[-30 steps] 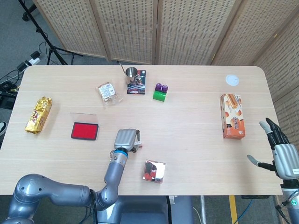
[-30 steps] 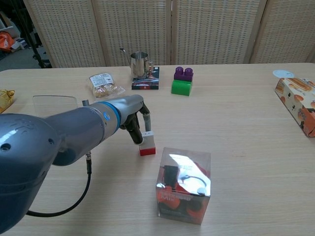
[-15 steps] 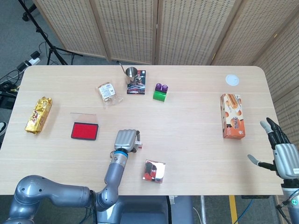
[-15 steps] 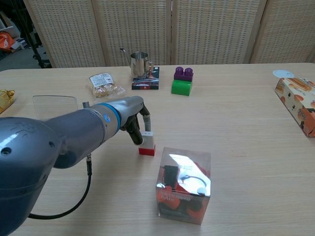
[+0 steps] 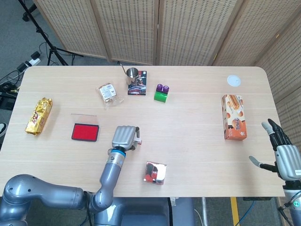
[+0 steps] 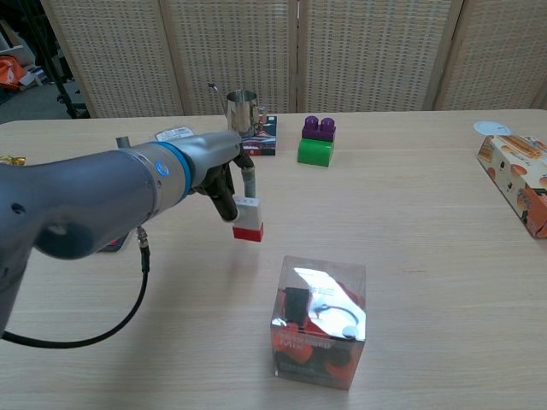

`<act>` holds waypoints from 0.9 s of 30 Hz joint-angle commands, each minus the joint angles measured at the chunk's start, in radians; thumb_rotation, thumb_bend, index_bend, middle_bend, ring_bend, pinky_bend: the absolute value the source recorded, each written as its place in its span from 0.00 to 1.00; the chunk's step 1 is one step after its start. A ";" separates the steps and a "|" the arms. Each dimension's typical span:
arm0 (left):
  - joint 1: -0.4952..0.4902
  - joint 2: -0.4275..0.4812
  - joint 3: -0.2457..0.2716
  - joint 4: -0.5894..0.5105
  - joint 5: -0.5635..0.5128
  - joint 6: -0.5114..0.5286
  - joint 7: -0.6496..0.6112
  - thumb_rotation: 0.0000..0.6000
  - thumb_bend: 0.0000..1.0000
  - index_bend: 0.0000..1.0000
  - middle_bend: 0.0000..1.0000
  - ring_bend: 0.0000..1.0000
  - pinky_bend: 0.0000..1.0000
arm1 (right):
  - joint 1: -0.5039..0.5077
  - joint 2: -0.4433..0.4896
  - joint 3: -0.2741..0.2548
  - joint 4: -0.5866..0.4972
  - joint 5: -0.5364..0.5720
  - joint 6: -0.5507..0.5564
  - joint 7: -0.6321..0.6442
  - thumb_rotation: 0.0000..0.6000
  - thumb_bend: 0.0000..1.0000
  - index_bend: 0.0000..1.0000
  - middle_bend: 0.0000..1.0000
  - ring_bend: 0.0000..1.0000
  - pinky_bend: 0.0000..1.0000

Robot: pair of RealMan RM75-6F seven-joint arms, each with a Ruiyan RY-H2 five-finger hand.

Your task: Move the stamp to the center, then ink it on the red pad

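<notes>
The left hand (image 6: 220,167) pinches the red-and-white stamp (image 6: 248,220) clear above the surface (image 6: 410,222), right of the red ink pad (image 5: 85,132); the right hand (image 5: 282,153) hangs spread, holding nothing.

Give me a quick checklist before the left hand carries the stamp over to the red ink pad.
1. Stamp held by left hand: ok, pinched between fingers.
2. Stamp lifted off the table: ok, shadow underneath in the chest view.
3. Red pad uncovered: ok, red surface shows in the head view.
4. Path to the pad free: ok, nothing between them in the head view.
5. Right hand clear: ok, above the table's right side.
6. Stamp face level: cannot tell.
</notes>
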 commanded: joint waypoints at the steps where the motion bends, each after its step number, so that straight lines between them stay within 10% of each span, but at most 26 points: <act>1: 0.043 0.108 0.018 -0.081 0.030 0.002 -0.004 1.00 0.41 0.59 1.00 1.00 0.96 | -0.001 0.001 -0.001 -0.001 -0.002 0.002 -0.001 1.00 0.00 0.00 0.00 0.00 0.15; 16: 0.261 0.471 0.093 -0.021 0.103 -0.313 -0.348 1.00 0.43 0.61 1.00 1.00 0.96 | 0.000 -0.007 -0.008 -0.013 -0.011 -0.006 -0.036 1.00 0.00 0.00 0.00 0.00 0.15; 27: 0.307 0.510 0.130 0.134 0.197 -0.464 -0.529 1.00 0.43 0.62 1.00 1.00 0.96 | 0.002 -0.016 -0.009 -0.016 -0.009 -0.013 -0.062 1.00 0.00 0.00 0.00 0.00 0.15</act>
